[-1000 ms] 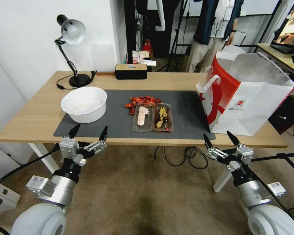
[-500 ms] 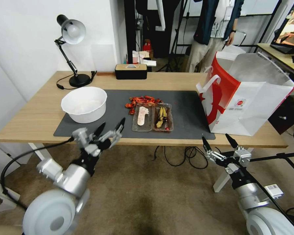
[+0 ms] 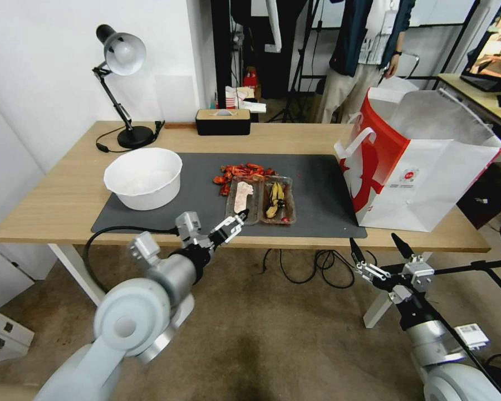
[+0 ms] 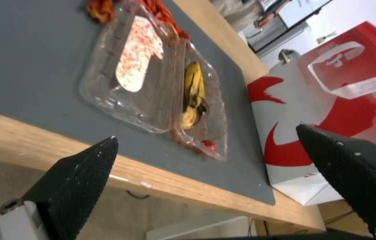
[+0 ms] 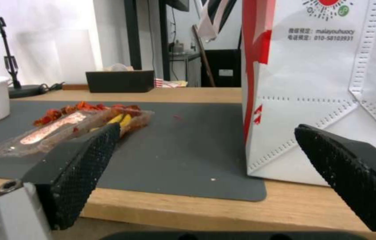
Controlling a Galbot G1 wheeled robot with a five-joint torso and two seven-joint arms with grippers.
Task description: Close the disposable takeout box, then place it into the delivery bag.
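Wooden table (image 3: pixel 67 195) under a grey mat (image 3: pixel 317 184) from the head camera: I see the box (image 3: pixel 260 200) lying open near the mat's front edge, the bag (image 3: pixel 423 167) standing well to its right; my left gripper (image 3: pixel 236 220) sits just before the box's left half, jaws wide open and empty, while the right gripper (image 3: pixel 378 248) waits in front of the table edge, jaws wide. Left wrist camera: both halves of the box (image 4: pixel 152 90) lie between my spread tips, so I judge I should catch the left half's outer rim and fold it over the hinge; right wrist camera: the bag (image 5: pixel 321 86) is close, its mouth out of frame.

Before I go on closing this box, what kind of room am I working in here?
Probably a lab or office test setup: a wooden desk with a desk lamp, a monitor on a side desk, and stands and cables behind.
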